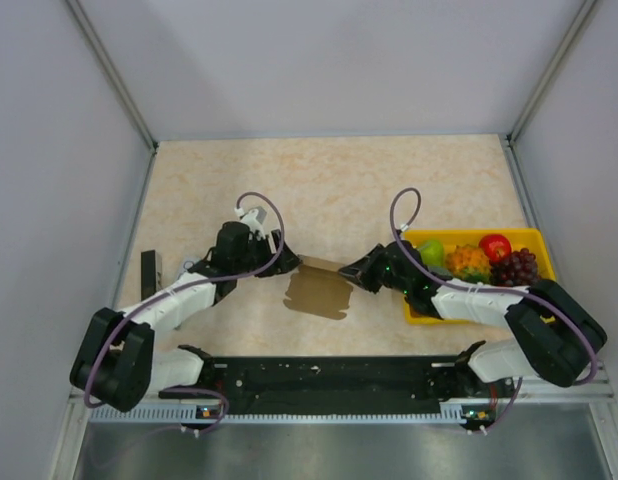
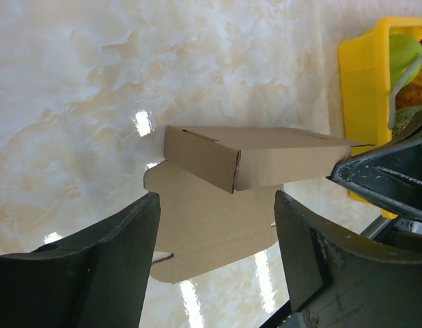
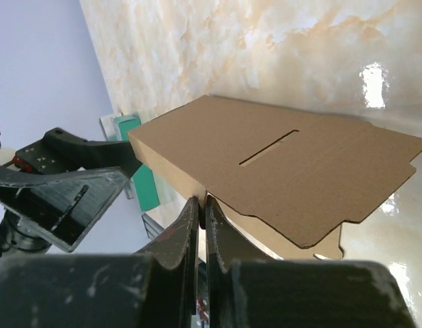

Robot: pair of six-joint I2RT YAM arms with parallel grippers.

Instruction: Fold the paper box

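Note:
The paper box [image 1: 319, 290] is brown cardboard, lying mid-table between the two arms. Its top panel with a slot [image 3: 286, 164] is raised, and a flat flap [image 2: 211, 232] rests on the table under it. My right gripper [image 3: 201, 199] is shut, its tips pinching the box's near edge at a corner; it also shows at the box's right end [image 2: 382, 178]. My left gripper [image 2: 216, 205] stands open, fingers [image 2: 129, 239] wide on either side of the lower flap without touching it, just left of the box [image 1: 281, 250].
A yellow tray [image 1: 534, 238] with fruit stands at the right, close behind the right arm. A teal-and-white packet [image 3: 139, 171] and a small black block [image 1: 148, 272] lie at the left. Walls close in the table on three sides.

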